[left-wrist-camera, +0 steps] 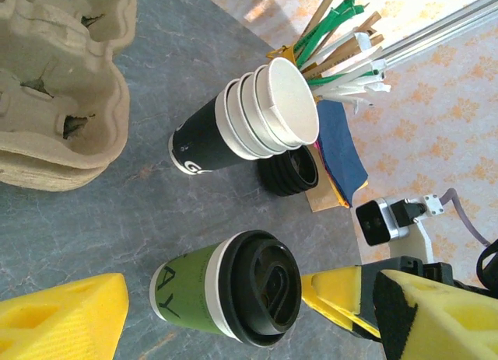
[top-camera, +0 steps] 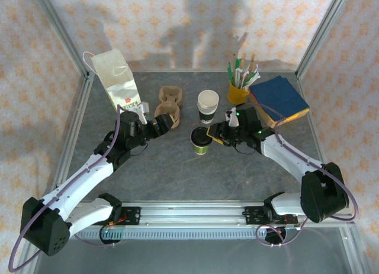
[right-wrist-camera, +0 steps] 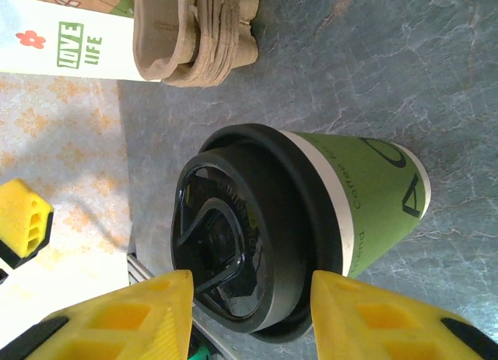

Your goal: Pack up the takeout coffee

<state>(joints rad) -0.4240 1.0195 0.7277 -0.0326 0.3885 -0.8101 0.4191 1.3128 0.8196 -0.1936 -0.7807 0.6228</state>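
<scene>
The takeout coffee [top-camera: 201,141], a green-walled paper cup with a black lid, stands upright near the table's middle. My right gripper [top-camera: 212,135] is right beside it, part open, both yellow fingertips at the lid's right edge. In the right wrist view the lid is just beyond the fingertips. My left gripper [top-camera: 164,123] is open and holds nothing, a short way left of the cup, next to the cardboard cup carrier [top-camera: 169,104]. The left wrist view looks between its fingers [left-wrist-camera: 250,291] at the cup [left-wrist-camera: 226,286].
A lidless stack of white cups [top-camera: 208,106] stands just behind the coffee. Black lids [left-wrist-camera: 289,170] lie beside it. A yellow cup of sticks and straws [top-camera: 238,89], blue napkins [top-camera: 278,97] and a paper bag [top-camera: 121,81] line the back.
</scene>
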